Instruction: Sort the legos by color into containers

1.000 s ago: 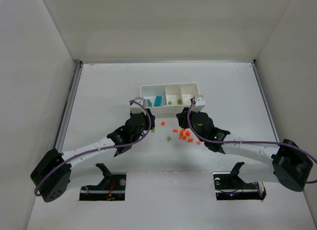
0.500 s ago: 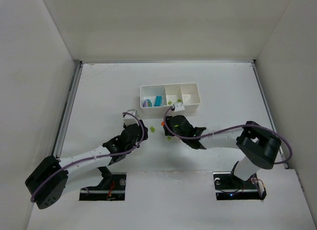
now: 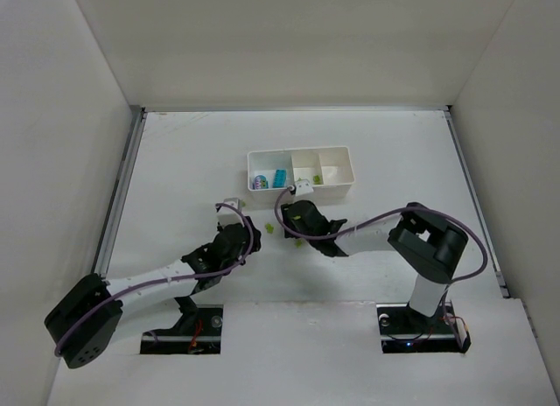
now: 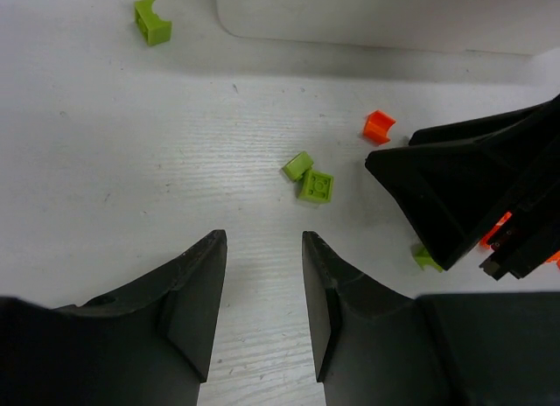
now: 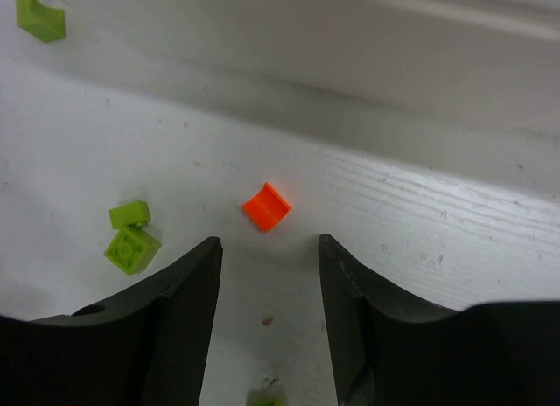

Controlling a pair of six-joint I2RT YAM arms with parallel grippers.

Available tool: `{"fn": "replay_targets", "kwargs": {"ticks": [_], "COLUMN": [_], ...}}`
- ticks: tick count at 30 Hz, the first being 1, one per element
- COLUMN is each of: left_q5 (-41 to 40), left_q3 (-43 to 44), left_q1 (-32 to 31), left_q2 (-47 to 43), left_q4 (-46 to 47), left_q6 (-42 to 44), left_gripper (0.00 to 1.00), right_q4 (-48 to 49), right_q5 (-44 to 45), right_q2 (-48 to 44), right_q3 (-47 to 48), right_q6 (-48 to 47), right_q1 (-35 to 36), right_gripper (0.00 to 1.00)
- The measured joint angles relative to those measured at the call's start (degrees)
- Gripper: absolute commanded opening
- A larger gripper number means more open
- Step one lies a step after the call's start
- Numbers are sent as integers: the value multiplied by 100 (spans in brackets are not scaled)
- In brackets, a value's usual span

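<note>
The black left gripper is standing open and empty near the white table's centre, with two lime green plastic bricks lying just ahead. The black right gripper is gaping, empty, before a small orange plastic brick. Beyond, the white rectangular plastic tray is sitting toward the far edge.

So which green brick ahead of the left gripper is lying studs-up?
The square green brick, the nearer of the close pair; its studs face the camera. Its smaller neighbour and the far notched brick show none.
</note>
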Motion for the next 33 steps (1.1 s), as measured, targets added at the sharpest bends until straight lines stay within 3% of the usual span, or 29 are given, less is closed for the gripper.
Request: {"fn": "replay_targets", "kwargs": {"ticks": [6,14,21,26,33], "left_q5": [31,39,44,46,33], "left_q3": [-4,-55,-55,-39,76], "left_q1": [-39,-48,-116,-227,-251], "left_q2": [149,181,214,382,734], "left_q4": [61,149,190,234,321], "left_q6": [-48,-83,-85,-83,-74], "left_gripper": [38,38,40,40,40], "right_q4": [70,160,162,35,-127], "right_q5": [2,55,81,155,192], "right_q2": [247,363,315,-280,-1845], "right_q3": [249,332,282,-149,-535], "right_q6": [-107,-192,-146,-35,35], "right_q1": [-98,-131,-125,-74,-13], "right_gripper": [48,28,25,25,25]}}
